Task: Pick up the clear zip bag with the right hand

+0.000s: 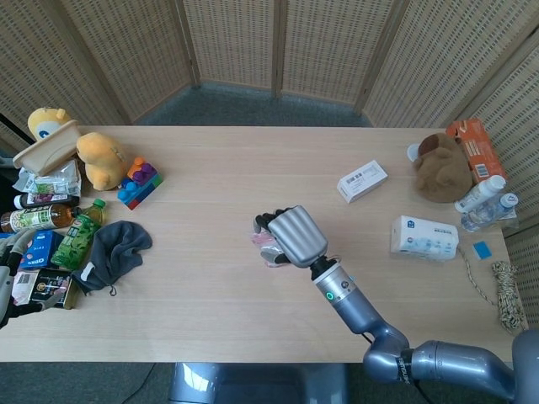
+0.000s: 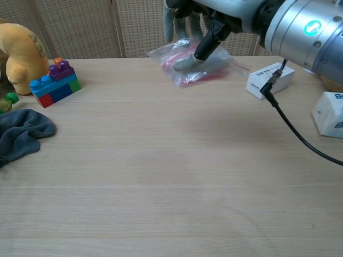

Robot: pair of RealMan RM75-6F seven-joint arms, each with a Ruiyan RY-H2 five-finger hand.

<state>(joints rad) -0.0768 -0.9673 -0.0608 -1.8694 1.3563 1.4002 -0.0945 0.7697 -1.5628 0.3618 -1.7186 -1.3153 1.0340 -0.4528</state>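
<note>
My right hand [image 1: 286, 236] holds the clear zip bag [image 2: 195, 63], which has red and pink contents, well above the middle of the table [image 1: 253, 181]. In the chest view the hand [image 2: 206, 16] reaches the top of the frame, its fingers wrapped over the bag and the thumb pressed against its near side. From the head view only a pink edge of the bag [image 1: 260, 243] peeks out left of the hand. The left hand [image 1: 8, 278] sits at the far left edge by the clutter, its fingers too hidden to judge.
A grey cloth [image 1: 114, 251], toy blocks [image 1: 140, 182], a yellow plush [image 1: 99, 160] and bottles [image 1: 50, 217] crowd the left side. A white box [image 1: 362, 181], tissue pack [image 1: 424, 237], brown plush [image 1: 440, 167] and rope [image 1: 505, 295] lie on the right.
</note>
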